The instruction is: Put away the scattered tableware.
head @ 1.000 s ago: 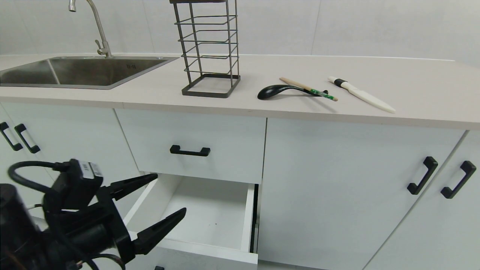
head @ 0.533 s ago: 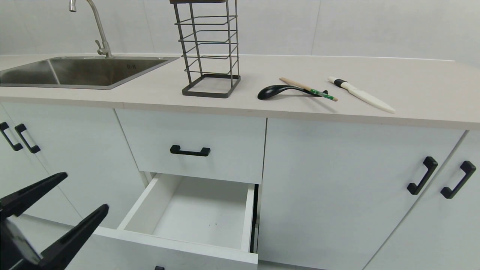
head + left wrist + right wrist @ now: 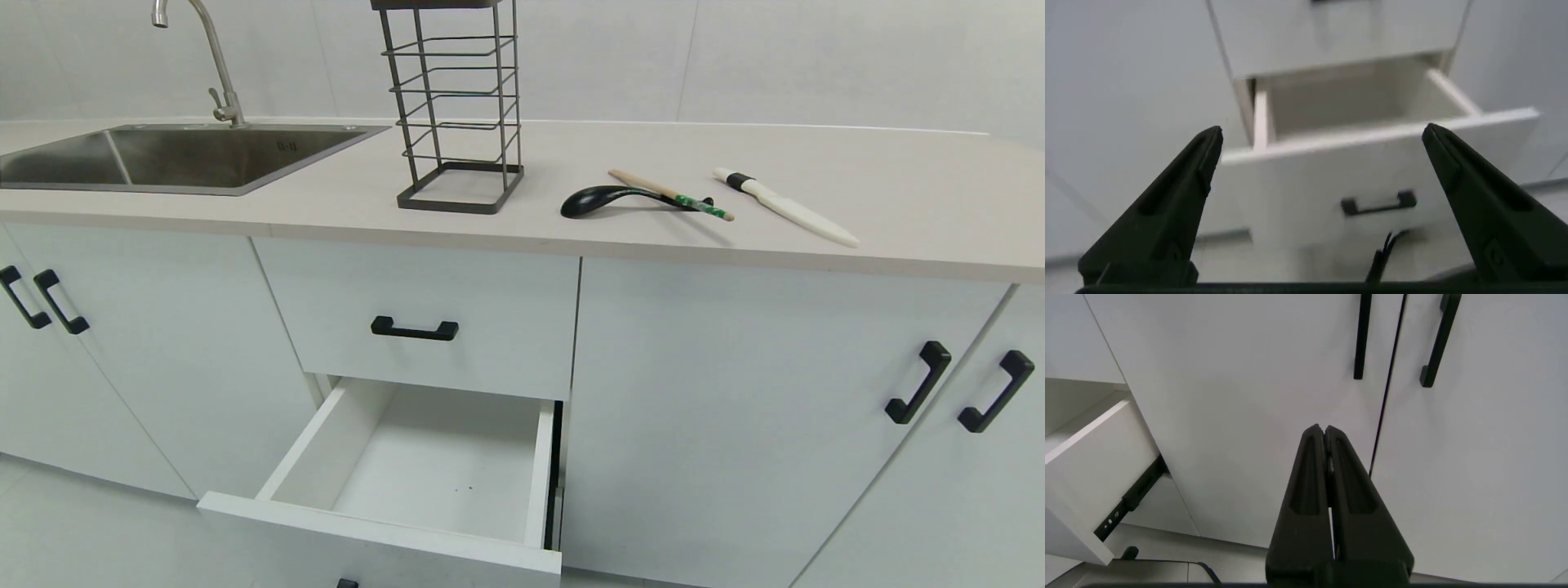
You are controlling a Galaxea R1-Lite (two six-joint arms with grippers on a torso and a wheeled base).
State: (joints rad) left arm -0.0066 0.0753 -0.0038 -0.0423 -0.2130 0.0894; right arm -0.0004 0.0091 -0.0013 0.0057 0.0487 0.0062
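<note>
Left jaws wide facing drawer (image 3: 1372,163); right jaws closed; spoon (image 3: 589,198), chopsticks (image 3: 637,181), knife (image 3: 788,207) far off on counter (image 3: 898,180).

counter (image 3: 898,175) | wire rack (image 3: 445,204) at left | black spoon (image 3: 592,198), chopsticks (image 3: 665,193) crossing its handle | white knife (image 3: 788,207) at right

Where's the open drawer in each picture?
Head view: the open drawer is low in the middle, under the closed drawer.
Left wrist view: the open drawer faces the camera, behind the open left gripper.
Right wrist view: one corner of the open drawer, with its slide rail, beyond the shut right gripper.
Shared landmark: the black door handles, in the head and right wrist views.
</note>
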